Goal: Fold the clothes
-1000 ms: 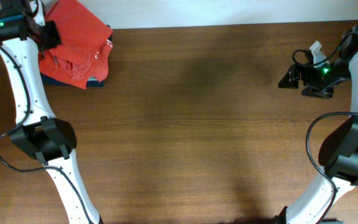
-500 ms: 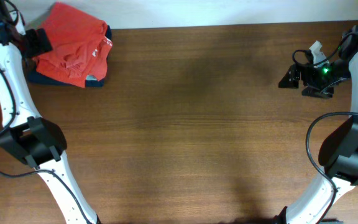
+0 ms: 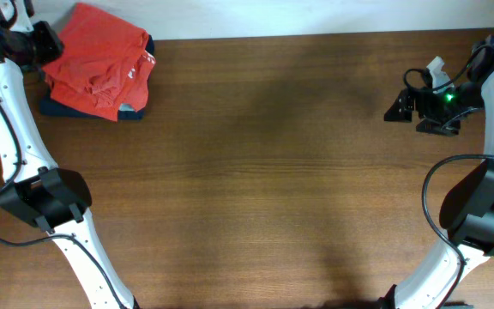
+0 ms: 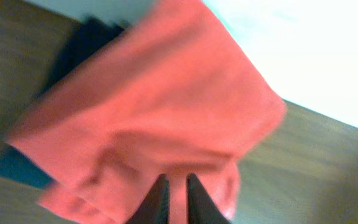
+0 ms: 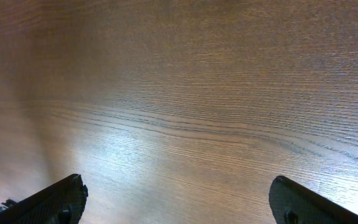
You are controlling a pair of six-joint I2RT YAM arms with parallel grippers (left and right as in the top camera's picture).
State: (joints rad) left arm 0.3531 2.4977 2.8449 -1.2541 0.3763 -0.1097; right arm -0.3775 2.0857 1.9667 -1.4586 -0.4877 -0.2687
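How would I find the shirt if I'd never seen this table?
Look at the brown table, then its far left corner. The shirt lies there crumpled on a dark blue cloth. It is the only orange-red thing.

The worktop point(image 3: 273, 172) is brown wood with fine, straight grain. It looks smooth, and in the right wrist view it takes a soft satin sheen where light falls. The clothes point(image 3: 101, 64) are orange-red cloth, matt, soft and creased. A dark navy cloth point(image 3: 54, 106), also matt, lies beneath them. The left arm point(image 3: 11, 112) has a smooth white shell, seemingly plastic, with a slight gloss, and black joints. The right hand point(image 5: 176, 190) has dull black fingers point(image 5: 58, 199).
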